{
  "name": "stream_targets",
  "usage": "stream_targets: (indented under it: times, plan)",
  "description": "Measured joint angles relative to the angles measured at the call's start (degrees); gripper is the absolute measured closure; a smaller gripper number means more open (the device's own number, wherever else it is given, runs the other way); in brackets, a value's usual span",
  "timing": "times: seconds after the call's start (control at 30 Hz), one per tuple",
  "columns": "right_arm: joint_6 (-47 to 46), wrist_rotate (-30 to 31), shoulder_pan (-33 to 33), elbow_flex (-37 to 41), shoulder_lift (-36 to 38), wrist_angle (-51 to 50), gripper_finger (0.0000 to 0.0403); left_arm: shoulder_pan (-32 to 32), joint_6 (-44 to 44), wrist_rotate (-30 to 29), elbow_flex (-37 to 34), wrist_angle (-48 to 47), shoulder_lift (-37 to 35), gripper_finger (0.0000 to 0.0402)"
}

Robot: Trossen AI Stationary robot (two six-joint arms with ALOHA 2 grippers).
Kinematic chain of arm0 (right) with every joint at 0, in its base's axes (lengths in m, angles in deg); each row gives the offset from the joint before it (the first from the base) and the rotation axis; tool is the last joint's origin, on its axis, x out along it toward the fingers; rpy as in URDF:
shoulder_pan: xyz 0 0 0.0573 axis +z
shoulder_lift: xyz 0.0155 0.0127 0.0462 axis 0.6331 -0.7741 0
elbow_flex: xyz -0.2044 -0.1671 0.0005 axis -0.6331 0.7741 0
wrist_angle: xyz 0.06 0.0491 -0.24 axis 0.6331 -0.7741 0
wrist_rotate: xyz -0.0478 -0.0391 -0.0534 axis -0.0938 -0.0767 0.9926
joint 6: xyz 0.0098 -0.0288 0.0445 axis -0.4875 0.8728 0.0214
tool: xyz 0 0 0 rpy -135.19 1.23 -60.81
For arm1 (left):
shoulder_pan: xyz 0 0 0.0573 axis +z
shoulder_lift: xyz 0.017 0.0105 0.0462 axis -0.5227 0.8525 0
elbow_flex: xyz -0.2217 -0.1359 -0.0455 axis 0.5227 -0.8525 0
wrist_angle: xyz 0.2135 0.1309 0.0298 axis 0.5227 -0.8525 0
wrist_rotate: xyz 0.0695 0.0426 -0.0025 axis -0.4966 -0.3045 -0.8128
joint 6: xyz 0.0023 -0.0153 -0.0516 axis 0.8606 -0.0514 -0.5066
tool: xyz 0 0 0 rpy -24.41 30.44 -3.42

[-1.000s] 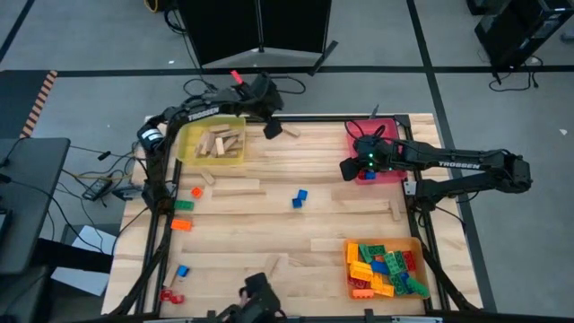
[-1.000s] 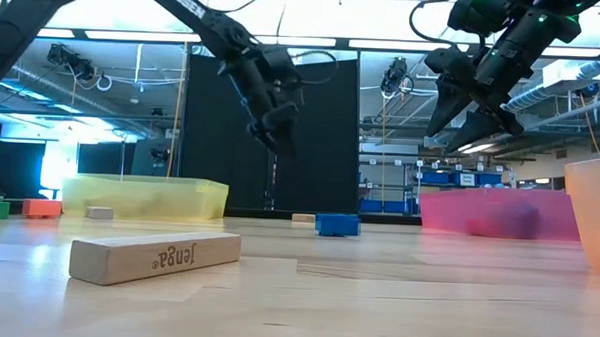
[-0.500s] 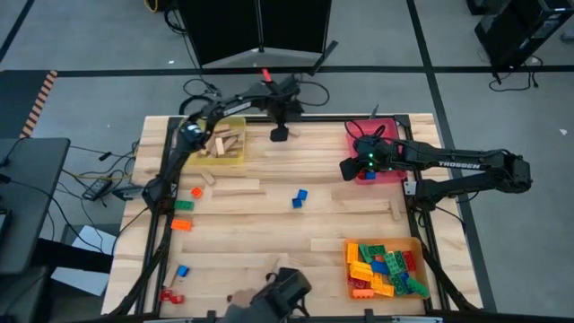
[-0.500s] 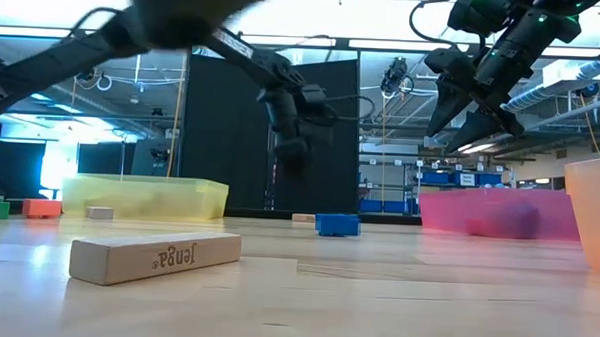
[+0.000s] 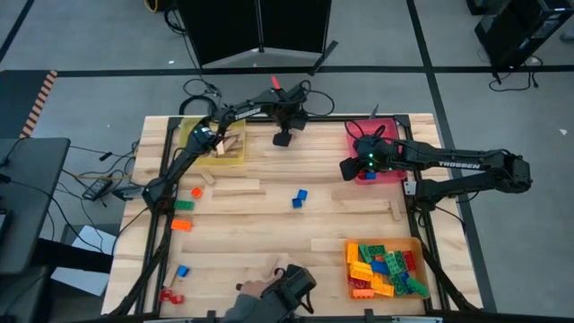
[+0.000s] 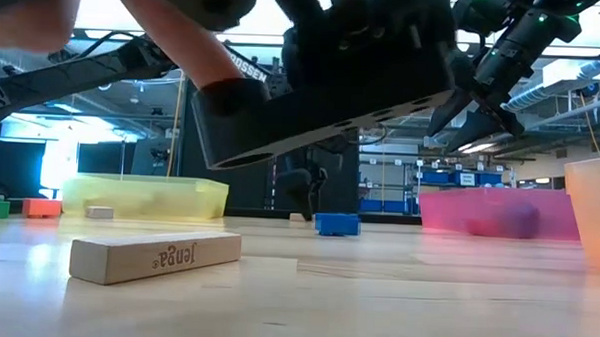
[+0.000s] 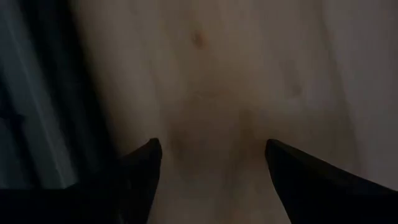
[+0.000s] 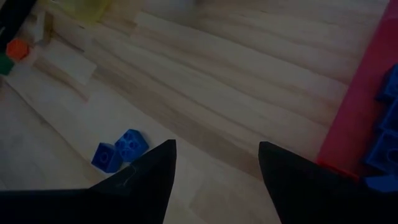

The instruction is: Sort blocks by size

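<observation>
My left gripper point(image 5: 282, 139) point(image 7: 211, 146) hangs open, pointing steeply down, low over bare wood near the table's far edge, between the yellow tray point(image 5: 215, 145) of tan wooden blocks and the red tray point(image 5: 387, 170). Nothing shows between its fingers. My right gripper point(image 5: 346, 169) point(image 8: 217, 146) waits open above the table beside the red tray's left wall, holding nothing. A blue brick point(image 5: 299, 197) point(image 8: 118, 149) sits mid-table. Loose wooden blocks point(image 5: 235, 187) lie flat on the table. Small coloured bricks point(image 5: 183, 205) lie at the left.
An orange tray point(image 5: 386, 267) full of coloured bricks stands at the near right. A person's hand with a dark device point(image 5: 280, 292) point(image 6: 323, 79) reaches in at the near edge and blocks much of the low view. A wooden block point(image 6: 157, 257) lies near the front.
My left gripper has swung from beside the yellow tray toward the table's right, along the far edge, and sunk toward the table, rolling about its own axis. It has stayed open. A person's hand with a dark device has moved along the near edge.
</observation>
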State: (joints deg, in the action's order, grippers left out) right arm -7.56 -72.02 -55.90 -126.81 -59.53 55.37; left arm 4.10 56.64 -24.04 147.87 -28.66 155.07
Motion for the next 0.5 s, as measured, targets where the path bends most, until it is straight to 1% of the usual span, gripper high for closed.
stream_targets:
  times: [0.1, 0.23, 0.43, 0.5]
  plan:
    - [0.05, 0.0, 0.0, 0.0, 0.0, -0.11, 0.016, 0.42, 0.25, -1.05, 0.15, 0.34, -0.33, 0.0115]
    - [0.09, 0.0, 0.0, 0.0, 0.0, -0.11, 0.0162, 0.99, -1.08, -0.1, 0.09, -1.31, 0.24, 0.0136]
    - [0.17, -0.02, 0.0, 0.0, 0.0, -0.11, 0.0159, 2.65, -9.78, 5.24, 0.25, -4.75, 1.15, 0.0186]
    - [0.2, -0.04, 0.0, 0.0, 0.0, -0.07, 0.0159, 3.02, -11.07, 6.17, 0.26, -5.59, 1.18, 0.0201]
